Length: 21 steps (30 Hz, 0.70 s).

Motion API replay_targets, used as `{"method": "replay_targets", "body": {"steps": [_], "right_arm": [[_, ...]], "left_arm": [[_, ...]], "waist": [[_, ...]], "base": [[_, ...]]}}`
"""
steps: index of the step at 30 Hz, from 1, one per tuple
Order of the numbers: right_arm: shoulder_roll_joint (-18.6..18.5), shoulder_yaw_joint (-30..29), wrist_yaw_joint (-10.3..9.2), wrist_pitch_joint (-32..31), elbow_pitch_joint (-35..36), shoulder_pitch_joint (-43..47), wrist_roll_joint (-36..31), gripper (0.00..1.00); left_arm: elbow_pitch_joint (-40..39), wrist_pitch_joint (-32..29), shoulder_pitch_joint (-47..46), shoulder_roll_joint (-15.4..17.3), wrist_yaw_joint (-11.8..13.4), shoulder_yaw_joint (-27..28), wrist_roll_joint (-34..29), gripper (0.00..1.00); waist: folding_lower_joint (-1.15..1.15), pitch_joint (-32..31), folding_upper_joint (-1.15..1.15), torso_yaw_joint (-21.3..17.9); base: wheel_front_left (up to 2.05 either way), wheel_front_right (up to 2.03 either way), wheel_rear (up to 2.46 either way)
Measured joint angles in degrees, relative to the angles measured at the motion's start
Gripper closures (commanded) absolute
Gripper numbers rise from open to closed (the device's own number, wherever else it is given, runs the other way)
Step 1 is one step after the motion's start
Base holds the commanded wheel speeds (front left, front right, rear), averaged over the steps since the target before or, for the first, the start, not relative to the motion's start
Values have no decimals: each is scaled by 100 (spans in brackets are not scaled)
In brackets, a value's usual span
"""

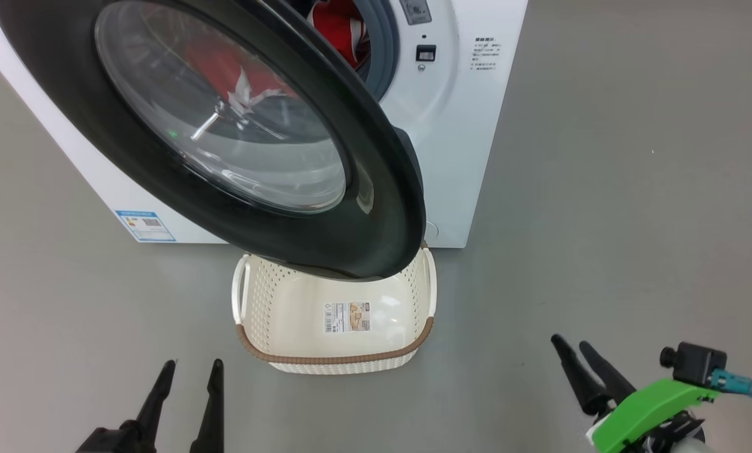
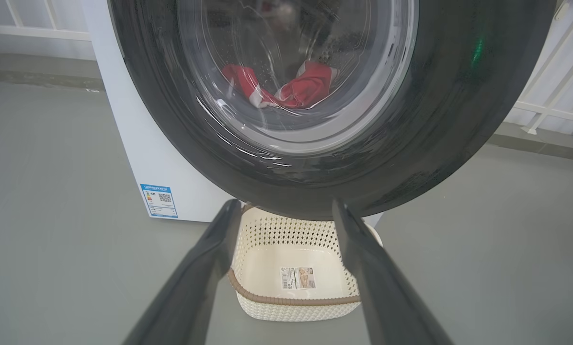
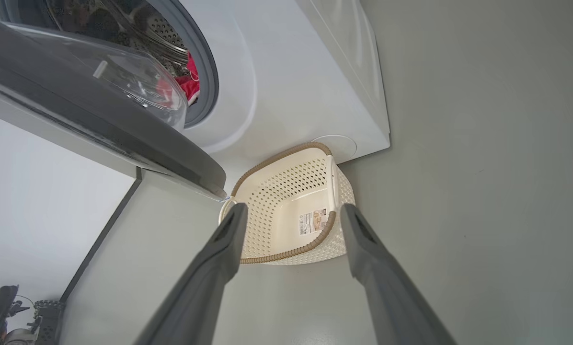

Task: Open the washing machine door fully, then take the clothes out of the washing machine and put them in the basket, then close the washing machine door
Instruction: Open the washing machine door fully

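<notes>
The white washing machine [image 1: 458, 138] stands ahead with its black-rimmed glass door [image 1: 376, 207] swung partly open, the door's lower edge hanging over the basket [image 1: 332, 362]. Red clothes [image 1: 335, 25] lie in the drum, seen past the door's right edge and through the glass [image 2: 301, 91]. The cream basket with a brown rim sits on the floor in front of the machine with nothing in it. My left gripper [image 1: 190, 368] is low at the left, open and holding nothing, short of the basket [image 2: 291, 302]. My right gripper [image 1: 574, 346] is open at the lower right, apart from the basket [image 3: 291, 249].
Grey floor [image 1: 634, 220] spreads to the right of the machine and around the basket. A blue label [image 1: 144, 225] marks the machine's lower left front. White railing [image 2: 550, 105] and a wall stand behind the machine in the left wrist view.
</notes>
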<state>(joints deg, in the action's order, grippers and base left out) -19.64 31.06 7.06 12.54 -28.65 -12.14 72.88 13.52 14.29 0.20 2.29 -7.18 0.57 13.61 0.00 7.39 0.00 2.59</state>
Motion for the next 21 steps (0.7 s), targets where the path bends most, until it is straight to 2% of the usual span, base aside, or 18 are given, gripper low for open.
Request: {"method": "replay_targets", "body": {"steps": [4,7,12,21], "right_arm": [[-74,304,0,160,-134,-1,-464,0],[-60,234,0,160,-160,-2,-736,0],[108,-464,0,168,44,25,-1826,0],[673,-1797,0,192,624,630,-3768,0]], "left_arm": [[1,0,1,0,0,19,-1,0],[2,0,1,0,0,25,-1,0],[1,0,1,0,0,48,-1,0],[-4,0,-2,-1,0,62,-1,0]], "waist": [[0,3,0,-14],[0,10,0,-24],[0,35,0,-50],[0,72,0,-47]], "base": [[0,0,0],[0,0,0],[0,0,0],[0,0,0]]}}
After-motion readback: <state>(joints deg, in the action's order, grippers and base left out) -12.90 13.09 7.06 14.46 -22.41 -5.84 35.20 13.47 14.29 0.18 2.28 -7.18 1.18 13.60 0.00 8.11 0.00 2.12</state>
